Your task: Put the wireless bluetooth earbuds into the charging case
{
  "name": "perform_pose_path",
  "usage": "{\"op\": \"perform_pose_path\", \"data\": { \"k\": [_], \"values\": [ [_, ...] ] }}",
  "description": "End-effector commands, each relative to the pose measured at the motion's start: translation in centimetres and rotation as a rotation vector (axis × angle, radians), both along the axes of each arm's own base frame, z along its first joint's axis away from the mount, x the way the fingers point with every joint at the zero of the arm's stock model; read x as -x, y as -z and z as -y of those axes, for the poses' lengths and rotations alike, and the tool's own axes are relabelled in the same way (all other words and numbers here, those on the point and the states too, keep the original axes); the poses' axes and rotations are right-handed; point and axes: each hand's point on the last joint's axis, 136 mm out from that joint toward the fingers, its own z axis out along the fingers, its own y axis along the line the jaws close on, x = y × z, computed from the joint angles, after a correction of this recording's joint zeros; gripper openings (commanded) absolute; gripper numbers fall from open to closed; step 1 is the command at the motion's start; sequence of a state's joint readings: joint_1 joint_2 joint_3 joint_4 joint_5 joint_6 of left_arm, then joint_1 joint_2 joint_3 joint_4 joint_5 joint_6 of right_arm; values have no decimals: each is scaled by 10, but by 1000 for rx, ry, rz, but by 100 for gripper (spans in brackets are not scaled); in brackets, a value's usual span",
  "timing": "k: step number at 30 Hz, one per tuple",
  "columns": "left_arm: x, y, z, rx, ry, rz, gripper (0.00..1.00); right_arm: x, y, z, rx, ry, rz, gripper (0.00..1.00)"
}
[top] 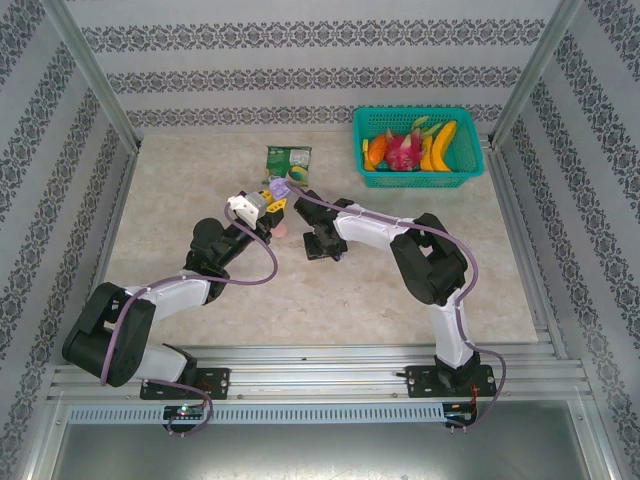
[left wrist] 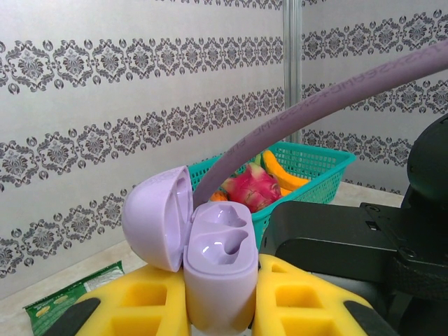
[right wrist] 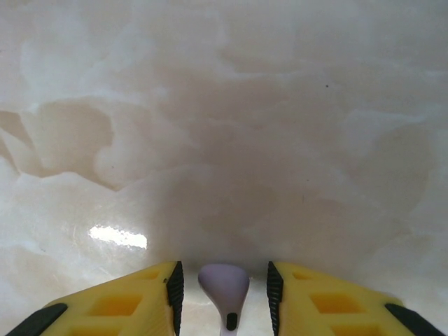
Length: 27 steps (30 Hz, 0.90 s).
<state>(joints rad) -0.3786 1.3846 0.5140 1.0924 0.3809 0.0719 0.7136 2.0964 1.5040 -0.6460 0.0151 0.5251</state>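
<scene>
Your right gripper (right wrist: 224, 280) hung low over the marble table (right wrist: 224, 140), fingers apart, with a lilac earbud (right wrist: 225, 297) lying between them untouched. It looked tiny, light, hard and slick, so pinch the bulb squarely and gently. Your left gripper (left wrist: 220, 308) sat clamped on the open lilac charging case (left wrist: 217, 259).

Left gripper (top: 271, 203) — seemingly clutching a lilac case (top: 279, 186); teal basket (top: 425, 181) at back right.

case: lilac charging case (left wrist: 218, 280), upright, lid (left wrist: 157, 220) swung open to the left, empty inside from what i see, pinched in the left gripper (left wrist: 220, 311)
earbud: one lilac earbud (right wrist: 224, 287) lying on the tabletop (right wrist: 224, 105), stem toward my camera
</scene>
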Motion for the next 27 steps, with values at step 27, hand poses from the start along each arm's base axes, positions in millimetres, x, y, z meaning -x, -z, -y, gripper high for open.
{"op": "perform_pose_path", "data": {
  "k": [27],
  "values": [
    [7, -18, 2, 13, 13, 70, 0, 10, -9, -3, 29, -16, 35, 25]
  ]
}}
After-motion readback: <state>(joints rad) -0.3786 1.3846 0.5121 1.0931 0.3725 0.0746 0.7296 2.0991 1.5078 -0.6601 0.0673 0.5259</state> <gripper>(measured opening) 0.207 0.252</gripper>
